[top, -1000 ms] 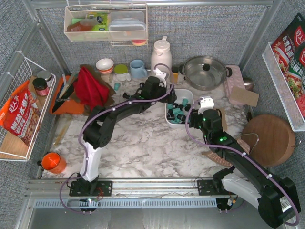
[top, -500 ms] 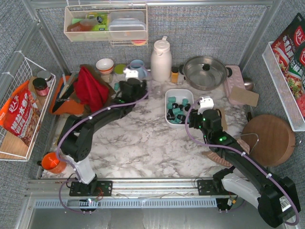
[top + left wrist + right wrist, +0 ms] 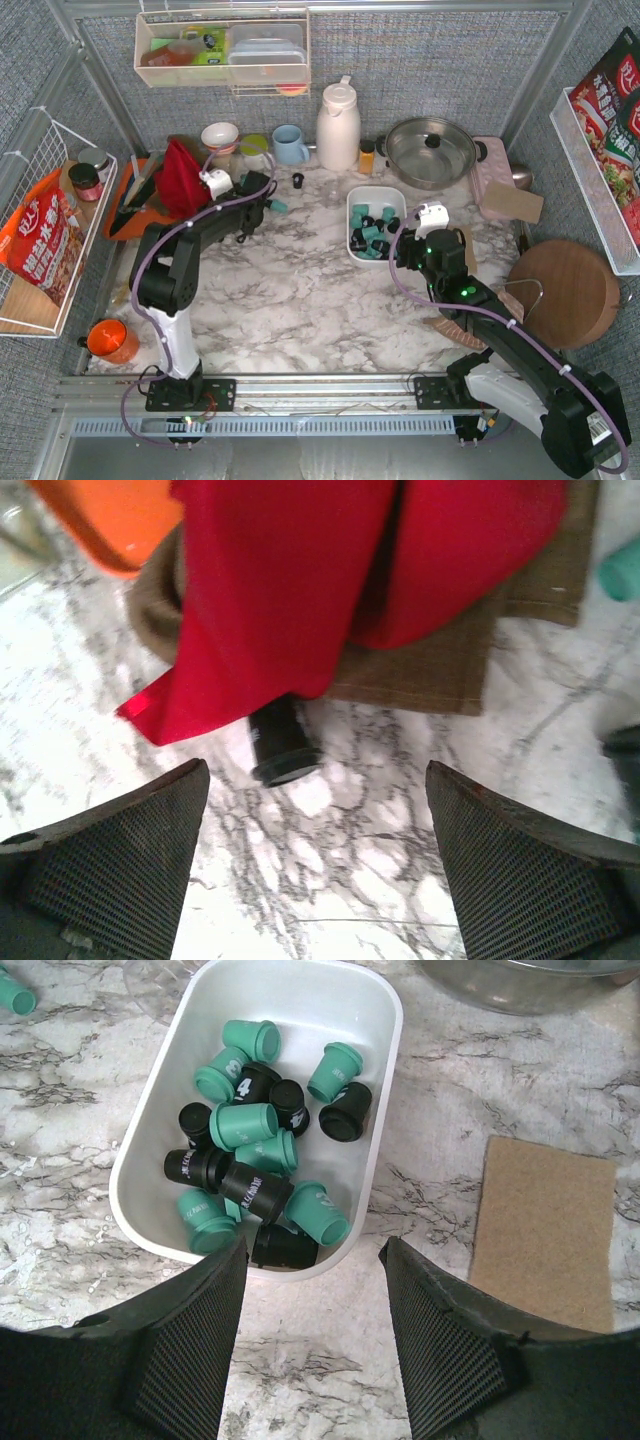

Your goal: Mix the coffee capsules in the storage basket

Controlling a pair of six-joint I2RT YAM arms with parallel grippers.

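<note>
The white storage basket [image 3: 386,1080] [image 3: 352,200] holds several teal and black coffee capsules [image 3: 250,1125], heaped and lying at all angles. My right gripper [image 3: 310,1335] [image 3: 401,250] hovers open just outside the basket's near right corner with nothing between its fingers. My left gripper [image 3: 318,855] [image 3: 241,201] is open and empty over bare marble by the red cloth [image 3: 300,590]. A black capsule [image 3: 281,746] lies ahead of it, half under the cloth's edge. Loose on the table are a teal capsule [image 3: 278,206] and a black capsule [image 3: 298,181].
A brown cloth [image 3: 450,670] lies under the red one. Cups, a white jug [image 3: 337,112] and a lidded pot [image 3: 430,150] line the back. A brown pad [image 3: 550,1230] lies right of the basket. A round wooden board [image 3: 565,292] sits at the right, an orange cup [image 3: 110,340] near left.
My left arm has swung left, away from the basket, to the red cloth. The right arm and the basket have not moved.
</note>
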